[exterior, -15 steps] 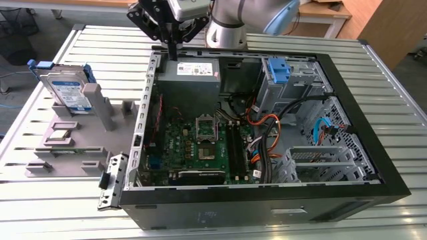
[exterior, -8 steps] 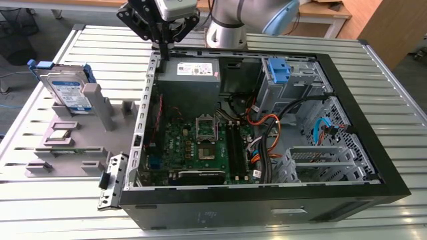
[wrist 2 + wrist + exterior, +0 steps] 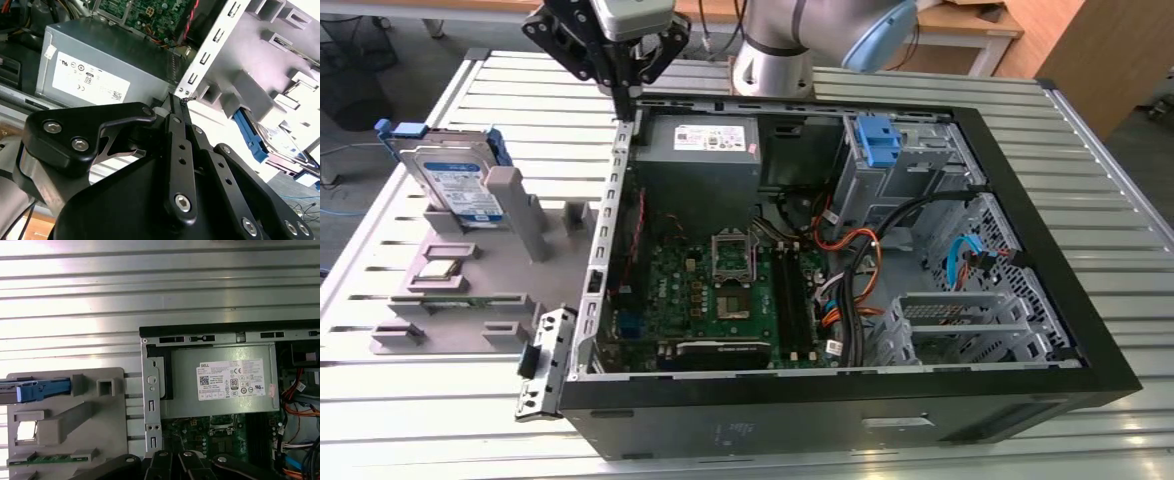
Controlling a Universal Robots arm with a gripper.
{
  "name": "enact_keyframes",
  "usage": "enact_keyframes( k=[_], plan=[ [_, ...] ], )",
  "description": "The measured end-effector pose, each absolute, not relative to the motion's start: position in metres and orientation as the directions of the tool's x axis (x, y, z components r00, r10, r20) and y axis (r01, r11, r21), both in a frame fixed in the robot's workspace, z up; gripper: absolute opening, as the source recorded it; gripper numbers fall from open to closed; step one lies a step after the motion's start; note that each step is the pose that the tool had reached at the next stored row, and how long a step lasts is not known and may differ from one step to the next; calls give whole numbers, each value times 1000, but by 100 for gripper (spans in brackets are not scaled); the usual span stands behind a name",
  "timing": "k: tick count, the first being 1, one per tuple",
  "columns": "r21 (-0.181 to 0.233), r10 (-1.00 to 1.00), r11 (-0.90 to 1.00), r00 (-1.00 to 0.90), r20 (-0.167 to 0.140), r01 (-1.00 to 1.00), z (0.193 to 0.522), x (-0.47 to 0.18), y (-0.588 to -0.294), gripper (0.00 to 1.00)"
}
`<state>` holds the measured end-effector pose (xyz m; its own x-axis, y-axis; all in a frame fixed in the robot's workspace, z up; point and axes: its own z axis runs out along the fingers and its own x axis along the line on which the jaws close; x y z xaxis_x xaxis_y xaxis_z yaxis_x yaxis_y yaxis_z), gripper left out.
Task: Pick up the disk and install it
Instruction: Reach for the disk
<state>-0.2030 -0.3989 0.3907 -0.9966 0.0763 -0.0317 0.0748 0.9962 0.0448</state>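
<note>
Work surface: a ribbed silver metal table (image 3: 1107,150), with wooden furniture behind it. On the table lies an open black rectangular computer case (image 3: 854,405) with its side panel off.

Contents of the case:
- a green circuit board (image 3: 720,290) on its floor;
- a grey metal power supply box with a white label (image 3: 700,150);
- a blue plastic bracket (image 3: 878,140) at the perforated steel drive cage (image 3: 907,185);
- orange, black and blue cables (image 3: 854,260) running between these.

Just beside the case sits a matte grey plastic fixture (image 3: 520,250) with upright blocks and slots. The disk (image 3: 454,185), a flat silver hard drive with a blue-and-white label framed in a blue plastic carrier, stands on edge in that fixture.

The black gripper (image 3: 630,95) hangs over the case's slotted steel side wall. The power supply box is the nearest item to it. Its fingers are pressed together and grasp nothing. The disk is well apart from the gripper, off toward the exterior view's left of it and lower down, and is untouched.
</note>
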Motion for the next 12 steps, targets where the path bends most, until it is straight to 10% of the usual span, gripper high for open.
enact_keyframes(
  k=[12],
  plan=[
    [45,76,996,-996,-35,75,390,-229,-399,10]
  ],
)
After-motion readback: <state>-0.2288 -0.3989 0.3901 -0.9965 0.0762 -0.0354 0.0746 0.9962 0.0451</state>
